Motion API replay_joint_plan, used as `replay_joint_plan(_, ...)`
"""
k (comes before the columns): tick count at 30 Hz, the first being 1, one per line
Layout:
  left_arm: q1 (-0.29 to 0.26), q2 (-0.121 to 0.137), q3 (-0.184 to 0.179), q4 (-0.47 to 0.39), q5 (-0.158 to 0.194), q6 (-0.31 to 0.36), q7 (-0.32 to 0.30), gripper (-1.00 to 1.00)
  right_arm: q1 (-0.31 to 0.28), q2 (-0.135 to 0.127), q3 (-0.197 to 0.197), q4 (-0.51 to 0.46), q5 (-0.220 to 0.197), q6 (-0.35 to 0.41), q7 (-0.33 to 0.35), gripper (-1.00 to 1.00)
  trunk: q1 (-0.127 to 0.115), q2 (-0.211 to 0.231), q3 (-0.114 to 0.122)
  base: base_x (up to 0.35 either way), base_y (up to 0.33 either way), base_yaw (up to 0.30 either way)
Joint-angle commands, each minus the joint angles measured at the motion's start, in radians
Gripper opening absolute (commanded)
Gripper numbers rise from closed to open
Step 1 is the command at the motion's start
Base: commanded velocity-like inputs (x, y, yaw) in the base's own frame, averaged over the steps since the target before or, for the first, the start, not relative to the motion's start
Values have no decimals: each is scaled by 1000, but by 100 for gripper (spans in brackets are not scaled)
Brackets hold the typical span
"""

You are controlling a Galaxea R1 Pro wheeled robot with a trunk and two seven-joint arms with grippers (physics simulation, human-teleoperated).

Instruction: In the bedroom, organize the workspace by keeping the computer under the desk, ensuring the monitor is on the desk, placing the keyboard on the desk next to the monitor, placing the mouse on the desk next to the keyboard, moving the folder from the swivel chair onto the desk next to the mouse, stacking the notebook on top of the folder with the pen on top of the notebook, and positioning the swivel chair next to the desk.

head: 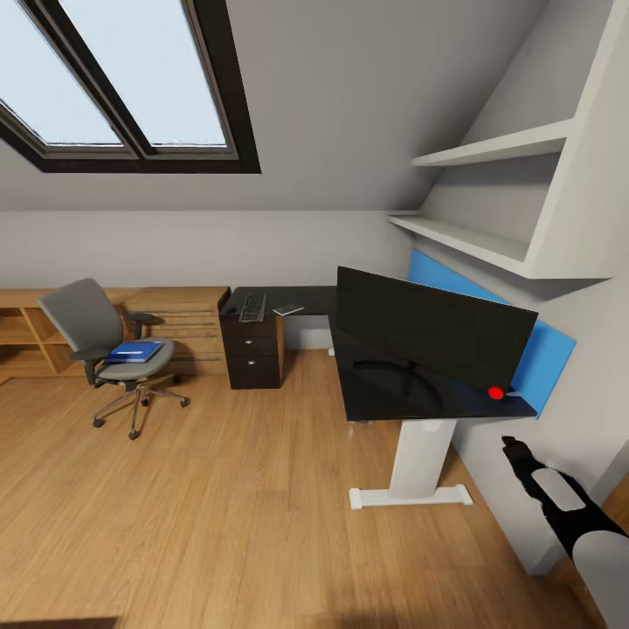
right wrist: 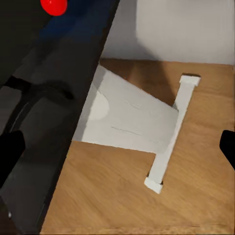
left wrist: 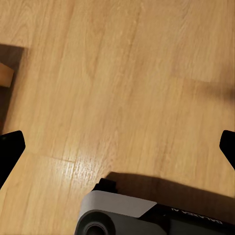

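The swivel chair [head: 109,345] stands left of the black desk [head: 306,299], with the blue folder [head: 135,352] on its seat. A thin whitish line on the folder may be the pen. The keyboard [head: 253,307] and grey notebook [head: 288,309] lie on the desk's far wing. The wide monitor [head: 432,336] stands on the near wing. The mouse is too small to make out, and the computer is out of view. My right gripper [head: 515,450] [right wrist: 117,149] is open and empty beside the desk's white leg [right wrist: 132,122]. My left gripper [left wrist: 117,149] is open over bare wood floor.
A three-drawer pedestal [head: 255,349] sits under the far wing. A light wooden dresser [head: 188,328] and low shelving line the back wall on the left. White shelves [head: 489,148] and a blue wall panel [head: 546,349] are on the right wall. Open wood floor [head: 236,498] lies ahead.
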Motion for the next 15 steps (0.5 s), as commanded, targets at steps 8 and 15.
replay_joint_plan(8,-1,-1,-10,2,12,-6,7,100,1,-18,-36,7,-209,94,155,100,1,-2,-2,0,0,0)
replay_joint_plan(15,-1,-1,-10,2,13,-6,7,100,1,-38,-86,40,-256,-12,184,100,1,-2,-2,1,-4,0)
